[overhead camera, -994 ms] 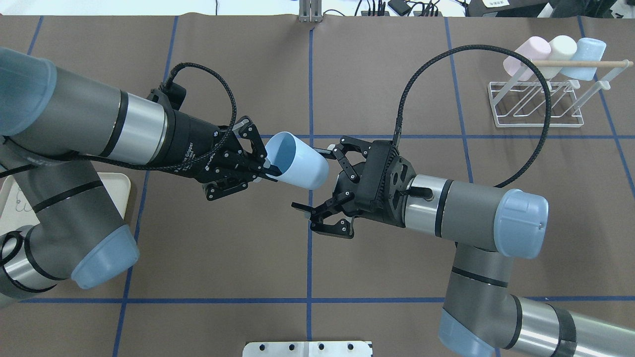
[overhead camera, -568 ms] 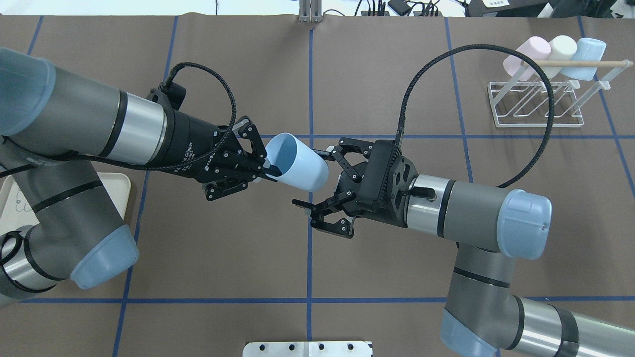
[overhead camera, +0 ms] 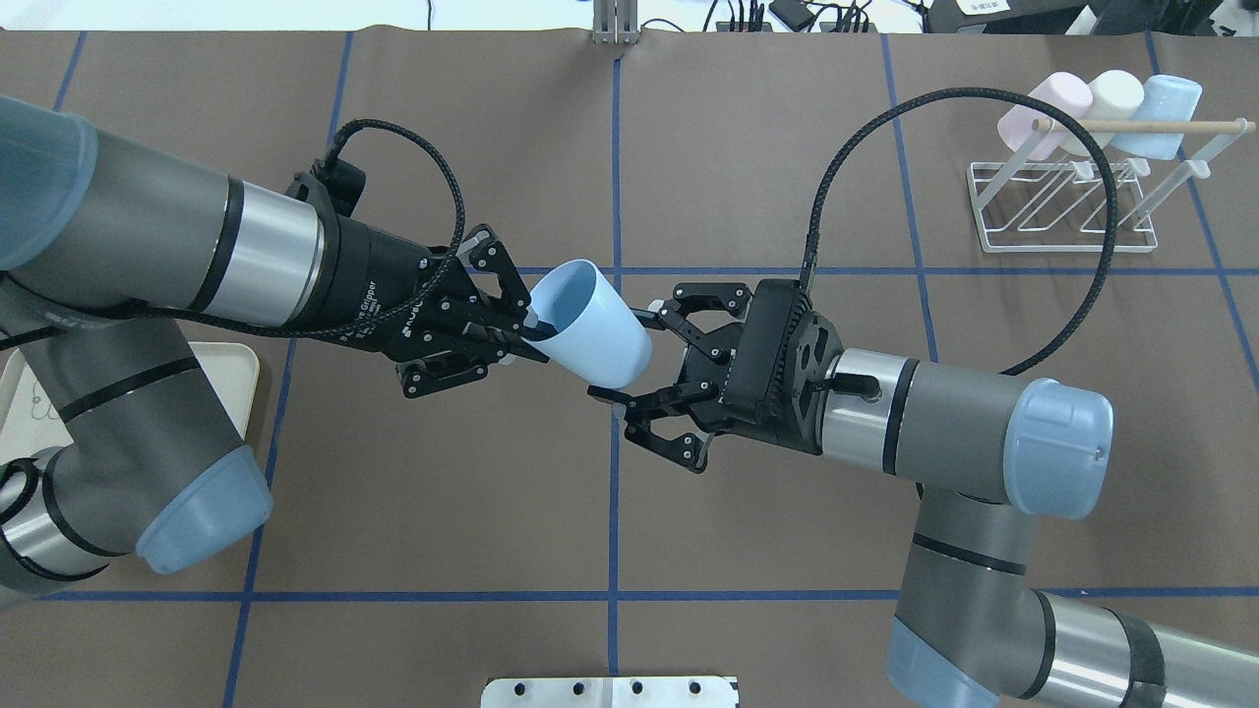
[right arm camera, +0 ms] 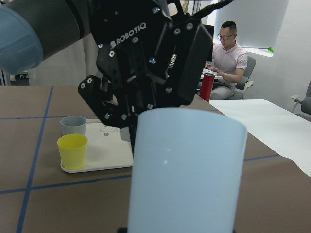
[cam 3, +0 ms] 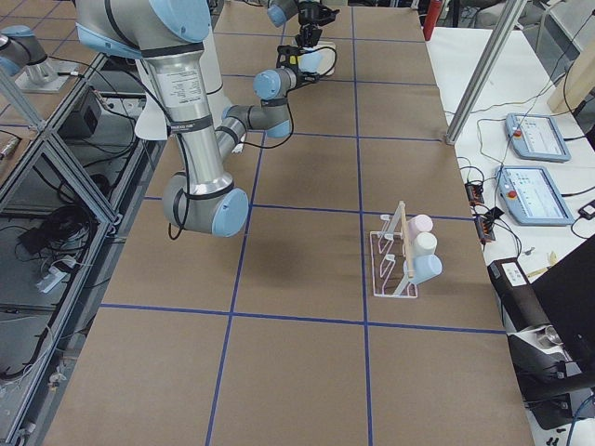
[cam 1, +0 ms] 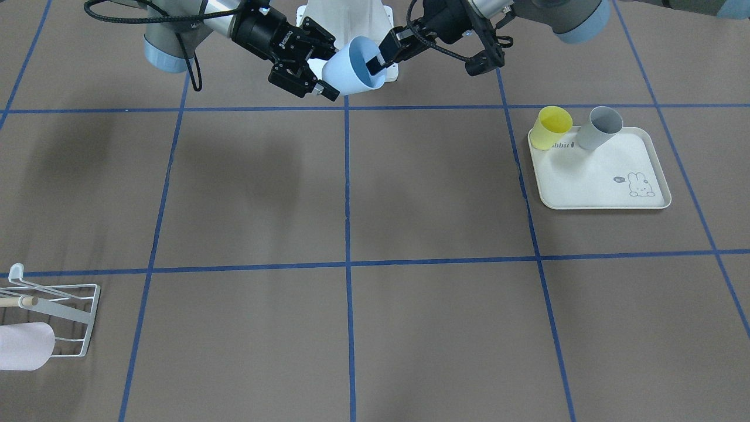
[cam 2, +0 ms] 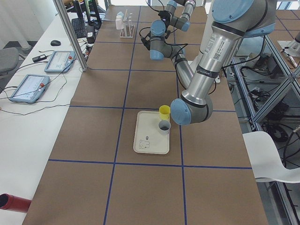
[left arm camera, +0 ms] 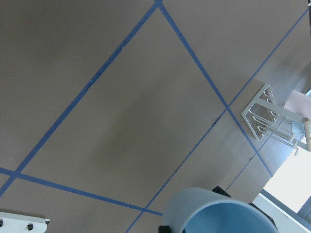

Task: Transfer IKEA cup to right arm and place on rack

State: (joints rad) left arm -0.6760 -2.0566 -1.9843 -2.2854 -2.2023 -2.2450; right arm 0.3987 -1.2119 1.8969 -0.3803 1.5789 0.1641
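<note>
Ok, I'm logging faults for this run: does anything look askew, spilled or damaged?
Nothing stands out. The blue cup is tilted only because the left hand holds it by the rim in mid-air, the open right hand at its base. The yellow cup and grey cup stand upright on the tray.
</note>
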